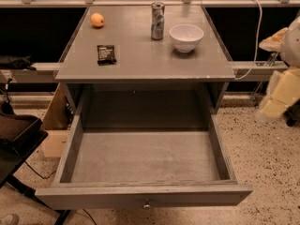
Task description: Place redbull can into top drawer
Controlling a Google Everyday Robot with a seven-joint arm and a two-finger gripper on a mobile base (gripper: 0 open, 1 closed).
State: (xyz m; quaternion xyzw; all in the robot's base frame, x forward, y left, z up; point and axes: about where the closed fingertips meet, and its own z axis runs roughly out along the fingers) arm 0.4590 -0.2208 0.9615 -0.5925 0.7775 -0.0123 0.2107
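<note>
- The redbull can (157, 20) stands upright near the back of the cabinet top (140, 55), its long axis vertical and its pull-tab end up.
- Just to its right is a white bowl (186, 37), close but not touching. An orange (97, 19) and a dark packet (106, 54) lie well off to its left.
- The top drawer (145, 156) is pulled fully out below and nearer to me than the can, its knob (147, 204) facing front and nothing inside.
- The robot arm (281, 86) shows only at the right edge. The gripper (275, 40) looks to be its pale tip out there, holding nothing, and I cannot tell how wide it is set.
- So the can lies to the gripper's left, across the bowl. I'd judge a reach from that side has to clear the bowl, then carry the can forward and down.
</note>
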